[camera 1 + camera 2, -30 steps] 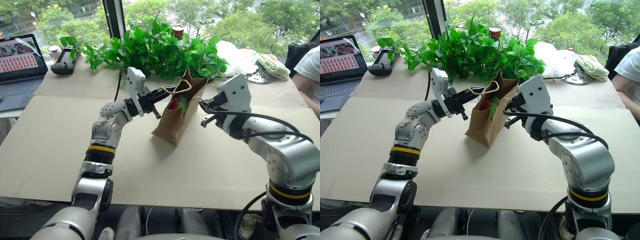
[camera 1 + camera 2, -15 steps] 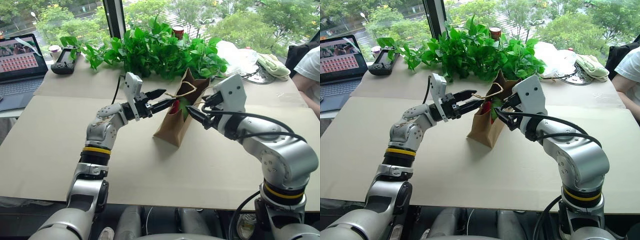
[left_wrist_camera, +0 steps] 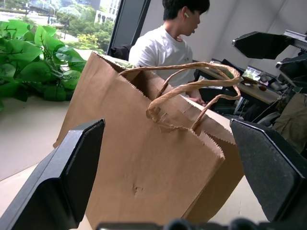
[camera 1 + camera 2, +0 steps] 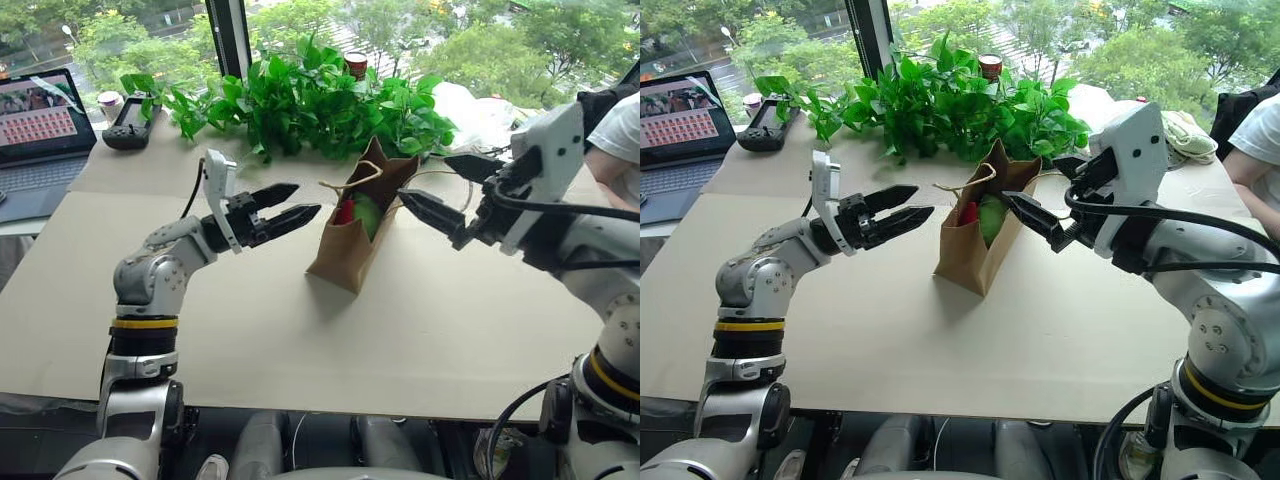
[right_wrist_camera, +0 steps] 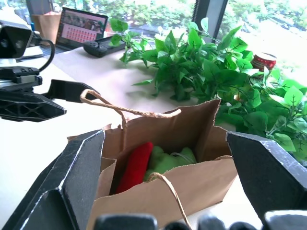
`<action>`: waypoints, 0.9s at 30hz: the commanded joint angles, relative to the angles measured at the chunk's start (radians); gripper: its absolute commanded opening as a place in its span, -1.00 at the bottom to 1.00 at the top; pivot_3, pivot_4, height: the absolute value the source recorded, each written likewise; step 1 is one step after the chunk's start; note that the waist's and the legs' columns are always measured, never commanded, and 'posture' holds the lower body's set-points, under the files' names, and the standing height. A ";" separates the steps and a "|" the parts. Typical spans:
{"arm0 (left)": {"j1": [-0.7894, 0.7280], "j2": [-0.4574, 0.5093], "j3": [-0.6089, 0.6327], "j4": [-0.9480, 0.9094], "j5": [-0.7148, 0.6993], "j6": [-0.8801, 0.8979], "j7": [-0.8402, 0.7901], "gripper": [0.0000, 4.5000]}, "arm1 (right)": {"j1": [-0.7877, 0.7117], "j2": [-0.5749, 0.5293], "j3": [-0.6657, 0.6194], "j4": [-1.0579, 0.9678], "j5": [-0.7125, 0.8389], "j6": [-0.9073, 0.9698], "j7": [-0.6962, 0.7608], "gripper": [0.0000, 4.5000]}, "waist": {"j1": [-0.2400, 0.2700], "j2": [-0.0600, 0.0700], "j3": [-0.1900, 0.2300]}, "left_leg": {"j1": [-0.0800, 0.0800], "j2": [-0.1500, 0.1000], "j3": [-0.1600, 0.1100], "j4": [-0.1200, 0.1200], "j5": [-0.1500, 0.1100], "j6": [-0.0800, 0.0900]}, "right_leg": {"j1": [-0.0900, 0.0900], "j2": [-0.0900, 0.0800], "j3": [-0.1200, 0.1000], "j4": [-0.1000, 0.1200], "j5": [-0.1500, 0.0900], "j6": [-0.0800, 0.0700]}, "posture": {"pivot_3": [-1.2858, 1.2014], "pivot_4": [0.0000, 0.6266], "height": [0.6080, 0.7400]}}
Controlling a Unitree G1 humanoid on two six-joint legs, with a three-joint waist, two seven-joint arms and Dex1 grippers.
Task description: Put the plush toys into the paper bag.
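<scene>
Both toys, the red chili (image 5: 135,165) and the green ball (image 5: 165,160), lie inside the bag (image 4: 975,250); your left gripper (image 4: 902,205) and right gripper (image 4: 1045,195) stand open and empty beside it, so I judge nothing is left.

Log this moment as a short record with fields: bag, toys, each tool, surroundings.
bag: paper bag standing upright and open on the table
toys: red chili toy and light-green toy both inside the bag
left tool: open, beside the bag, apart from it
right tool: open, on the bag's other side, holding nothing
surroundings: green plants behind the bag; laptop at far left; seated person nearby
</scene>
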 commanded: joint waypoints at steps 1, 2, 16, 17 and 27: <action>0.012 -0.005 -0.006 -0.021 0.001 -0.037 0.000 1.00 | 0.084 -0.101 0.019 -0.021 0.047 -0.036 0.102 0.37 | 0.005 0.000 0.000 | 0.000 0.000 0.000 0.000 0.000 0.000 | 0.000 0.000 0.000 0.000 0.000 0.000 | 0.03 -0.52 1.00; 0.015 -0.010 -0.007 -0.020 -0.001 -0.038 0.000 1.00 | 0.109 -0.124 0.035 -0.021 0.051 -0.045 0.119 0.22 | 0.008 0.000 0.000 | 0.000 -0.001 0.000 0.000 0.000 0.000 | 0.000 -0.001 -0.001 0.000 0.000 0.000 | 0.03 -0.52 1.00; 0.022 -0.006 -0.126 0.016 0.116 -0.157 -0.044 1.00 | 0.005 -0.137 0.521 0.361 -0.373 -0.269 -0.018 -0.98 | -0.003 0.000 0.000 | 0.000 -0.002 0.001 0.000 0.000 0.000 | -0.001 0.000 0.002 0.000 0.000 0.000 | 0.03 -0.52 1.00; 0.018 -0.009 -0.134 0.019 0.125 -0.165 -0.043 1.00 | -0.014 -0.117 0.542 0.377 -0.389 -0.272 -0.022 -0.98 | -0.002 0.000 0.000 | 0.000 -0.002 0.001 0.000 0.000 0.000 | -0.001 0.000 0.002 0.000 0.000 0.000 | 0.03 -0.52 1.00; 0.055 0.002 -0.249 -0.075 0.217 -0.197 -0.030 1.00 | -0.145 0.060 0.617 0.420 -0.448 -0.247 -0.053 -0.98 | 0.007 0.000 0.000 | -0.002 -0.001 0.001 0.000 0.000 0.000 | -0.002 -0.001 0.000 -0.001 0.000 0.000 | 0.03 -0.52 1.00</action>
